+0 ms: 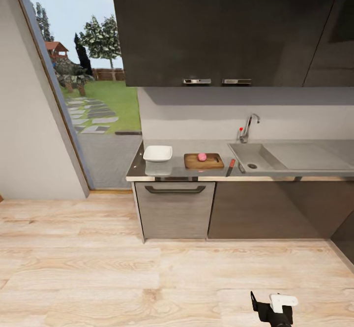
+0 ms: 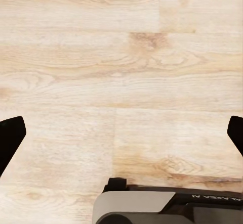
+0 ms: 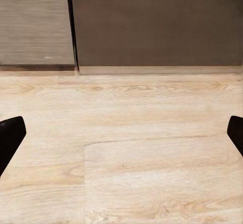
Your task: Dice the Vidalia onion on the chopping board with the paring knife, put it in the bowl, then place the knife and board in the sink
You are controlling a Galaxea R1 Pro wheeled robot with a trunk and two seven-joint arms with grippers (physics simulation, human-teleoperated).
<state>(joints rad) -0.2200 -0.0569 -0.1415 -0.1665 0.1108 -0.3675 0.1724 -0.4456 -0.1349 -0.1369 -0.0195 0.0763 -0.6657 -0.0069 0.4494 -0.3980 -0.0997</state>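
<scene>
The small pink onion (image 1: 202,157) sits whole on the brown chopping board (image 1: 203,161). The white bowl (image 1: 157,153) is beside it. The red-handled knife (image 1: 229,167) lies near the grey sink (image 1: 251,157).

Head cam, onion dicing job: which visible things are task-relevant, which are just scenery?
Task things:
Vidalia onion, sitting on the chopping board
paring knife, at the countertop front edge, between board and sink
bowl, left of the board

Just there:
tap
upper cabinets
dishwasher front
wooden floor
window

Bare floor (image 1: 147,278) before countertop (image 1: 162,172)
</scene>
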